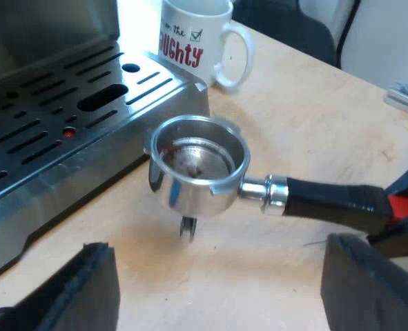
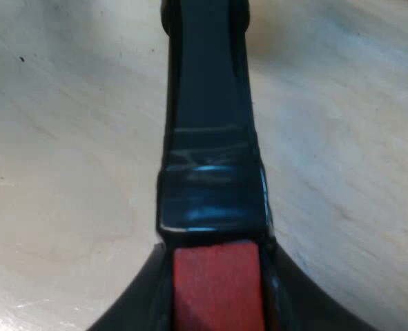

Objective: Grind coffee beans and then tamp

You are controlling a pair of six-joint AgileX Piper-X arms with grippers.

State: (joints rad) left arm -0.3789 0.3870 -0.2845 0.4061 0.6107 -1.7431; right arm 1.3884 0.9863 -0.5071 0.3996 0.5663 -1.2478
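The metal holder [image 1: 198,165] stands by the espresso machine's drip tray [image 1: 59,117], its basket up with a little brown coffee residue inside. Its dark handle [image 1: 328,200] ends in red [image 1: 404,205]. There my right gripper [image 1: 405,215] has its black fingers above and below the red end. In the right wrist view the handle [image 2: 210,138] runs straight away from me, and the right gripper [image 2: 217,296] is shut on its red end. My left gripper [image 1: 224,296] hangs open over the wooden table, short of the holder, with nothing between its fingers.
A white mug [image 1: 198,38] with red lettering stands on the table beside the machine's corner, beyond the holder. The slotted metal drip tray has a small red dot [image 1: 68,132]. Bare wooden tabletop [image 1: 307,103] lies around the holder.
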